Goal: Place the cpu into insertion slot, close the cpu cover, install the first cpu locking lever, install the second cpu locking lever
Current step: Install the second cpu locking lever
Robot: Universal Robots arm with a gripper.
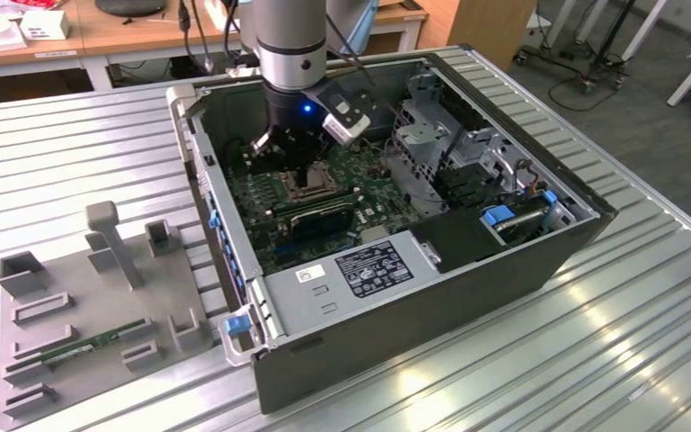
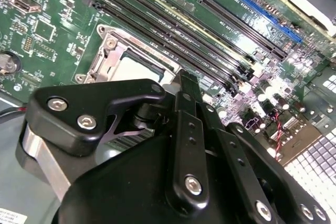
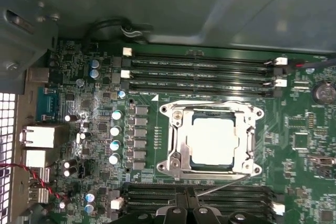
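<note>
The cpu [image 3: 212,140] lies flat in the insertion slot [image 3: 167,167] on the green motherboard, its pale metal top showing through the window of the cpu cover [image 3: 178,145]. The cover sits down over it. A thin wire lever [image 3: 226,182] runs slanted along the socket's edge nearest my fingers. My gripper [image 3: 187,200] is shut, its black tips together just beside that edge, holding nothing I can see. In the second wrist view the gripper [image 2: 187,80] tips point down beside the cpu [image 2: 137,65]. In the exterior view the gripper [image 1: 301,160] hangs inside the case over the insertion slot [image 1: 312,186].
Long black memory slots [image 3: 199,72] flank the socket on both sides. The open computer case [image 1: 525,261] walls in the board, with a drive cage [image 1: 442,135] on the exterior view's right. A grey fixture [image 1: 94,315] holding a green memory stick [image 1: 87,346] lies on the slatted table.
</note>
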